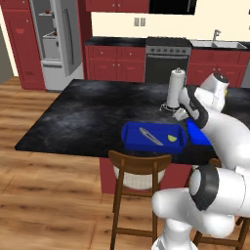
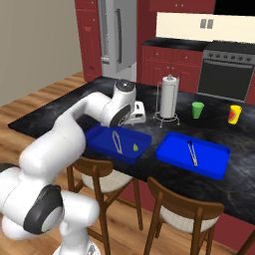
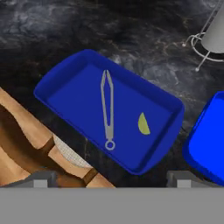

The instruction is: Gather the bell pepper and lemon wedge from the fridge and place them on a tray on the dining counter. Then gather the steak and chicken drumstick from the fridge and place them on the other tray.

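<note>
Hovering open and empty above the near edge of the dark marble bench (image 1: 73,117), the gripper (image 3: 109,183) looks down on the nearer blue rectangular plastic tray (image 3: 70,74), where the yellow lemon wedge (image 3: 143,123) lies beside slim metal tongs (image 3: 107,109). Far behind stands the grey steel fridge (image 1: 58,39), door ajar, presumably holding the bell pepper still to fetch.

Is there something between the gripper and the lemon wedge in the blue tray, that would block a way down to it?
Nothing visible blocks it. The open gripper hangs above the left blue tray, and the lemon wedge lies bare on its floor. The tongs lie beside the wedge, apart from it, not over it.
</note>
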